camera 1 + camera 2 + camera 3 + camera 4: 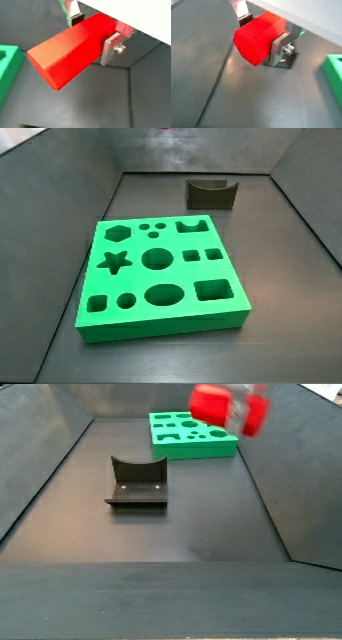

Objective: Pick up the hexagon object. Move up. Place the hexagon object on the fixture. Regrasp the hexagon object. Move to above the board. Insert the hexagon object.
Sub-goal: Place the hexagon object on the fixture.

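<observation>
My gripper (93, 36) is shut on the hexagon object (67, 52), a bright red bar that sticks out well past the silver fingers (110, 47). Both wrist views show this grasp, with the bar's end face (254, 40) turned towards the camera. In a side view the gripper (241, 409) hangs blurred high in the air with the red bar (211, 404), above the floor near the board (191, 434). The dark notched fixture (138, 482) stands on the floor, with nothing in its notch. The green board (167, 273) lies flat with its shaped holes free.
Dark grey walls enclose the floor on all sides (301, 218). A corner of the board shows in a wrist view (8, 65), and its edge in a wrist view (334, 75). The fixture (211, 193) stands behind the board, near the back wall.
</observation>
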You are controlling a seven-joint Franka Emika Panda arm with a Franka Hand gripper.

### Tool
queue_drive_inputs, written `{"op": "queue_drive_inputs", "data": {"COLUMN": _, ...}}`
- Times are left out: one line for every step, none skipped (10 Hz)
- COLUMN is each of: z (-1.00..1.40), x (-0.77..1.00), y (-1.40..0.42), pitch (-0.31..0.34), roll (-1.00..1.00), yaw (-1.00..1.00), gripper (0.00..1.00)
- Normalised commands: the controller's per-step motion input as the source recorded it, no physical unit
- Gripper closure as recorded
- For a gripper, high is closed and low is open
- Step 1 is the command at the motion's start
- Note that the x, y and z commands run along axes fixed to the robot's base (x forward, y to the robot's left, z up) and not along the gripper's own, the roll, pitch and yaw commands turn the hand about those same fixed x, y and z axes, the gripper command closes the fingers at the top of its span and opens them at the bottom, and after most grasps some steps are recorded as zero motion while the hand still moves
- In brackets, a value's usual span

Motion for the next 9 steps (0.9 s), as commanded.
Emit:
{"op": "queue_drive_inputs", "data": {"z": 0.32, "x": 1.0, "y": -0.6, "pitch": 0.041, "roll": -0.09, "yaw": -1.0, "gripper": 1.0}}
{"op": "queue_drive_inputs", "data": {"z": 0.29, "x": 1.0, "y": -0.53, "pitch": 0.05, "roll": -0.1, "yaw": -1.0, "gripper": 1.0}}
{"op": "queue_drive_inputs", "data": {"z": 0.26, "x": 1.0, "y": -0.49, "pitch": 0.058, "roll": -0.11, "yaw": -1.0, "gripper": 1.0}}
{"op": "queue_drive_inputs", "data": {"z": 0.23, "x": 1.0, "y": -0.44, "pitch": 0.068, "roll": -0.12, "yaw": -1.0, "gripper": 1.0}}
{"op": "queue_drive_inputs", "data": {"z": 0.21, "x": 1.0, "y": -0.38, "pitch": 0.081, "roll": -0.13, "yaw": -1.0, "gripper": 1.0}}
{"op": "queue_drive_inputs", "data": {"z": 0.17, "x": 1.0, "y": -0.3, "pitch": 0.1, "roll": -0.14, "yaw": -1.0, "gripper": 1.0}}
{"op": "queue_drive_inputs", "data": {"z": 0.14, "x": 1.0, "y": -0.25, "pitch": 0.117, "roll": -0.15, "yaw": -1.0, "gripper": 1.0}}
{"op": "queue_drive_inputs", "data": {"z": 0.12, "x": 1.0, "y": -0.21, "pitch": 0.132, "roll": -0.17, "yaw": -1.0, "gripper": 1.0}}
{"op": "queue_drive_inputs", "data": {"z": 0.1, "x": 1.0, "y": -0.16, "pitch": 0.158, "roll": -0.2, "yaw": -1.0, "gripper": 1.0}}
